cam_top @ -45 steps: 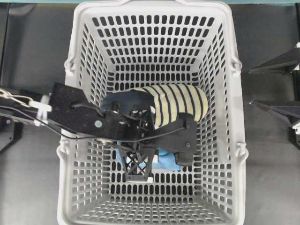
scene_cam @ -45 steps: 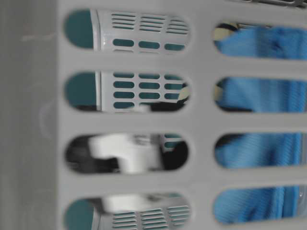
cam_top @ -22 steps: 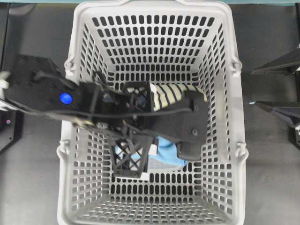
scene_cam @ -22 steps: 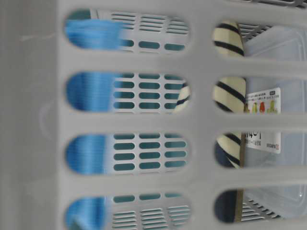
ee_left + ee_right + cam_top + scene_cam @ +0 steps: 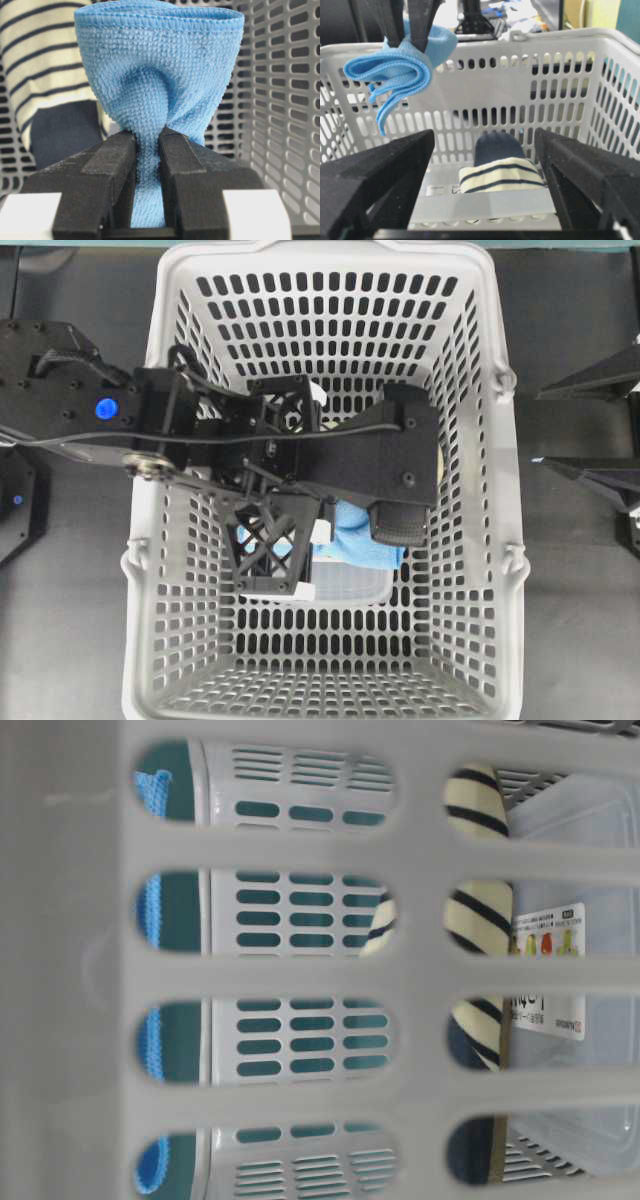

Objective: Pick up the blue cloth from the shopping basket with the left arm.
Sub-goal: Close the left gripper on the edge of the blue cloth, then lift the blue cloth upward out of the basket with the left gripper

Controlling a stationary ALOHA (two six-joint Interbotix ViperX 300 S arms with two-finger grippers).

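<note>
**Blue cloth pinched and hanging above the basket floor**

The two black fingers [image 5: 115,165] of the left gripper [image 5: 147,150] are pressed close together on a bunched fold of the small light-blue microfibre cloth [image 5: 155,75]. In the left wrist view the cloth narrows to a waist between the pads and fans out beyond them into a cup shape with a stitched hem along its far edge. From the right wrist view the same cloth [image 5: 395,70] hangs in loose folds from the finger ends, up near the level of the rim and clear of the floor. In the overhead view it shows as a blue patch [image 5: 355,535] under the black gripper body, between the lattice-patterned finger and the padded one.

The left arm [image 5: 120,420], black with cables and a round blue mark, reaches in over the left rim of the large light-grey slotted plastic shopping basket [image 5: 480,440].

Below, on the basket floor, lie a navy and cream-striped fabric item [image 5: 497,175] and, beside it, a clear plastic container with a printed label [image 5: 575,920].

The right gripper [image 5: 485,165] sits outside the basket on the right, its dark fingers spread wide and holding nothing.
</note>
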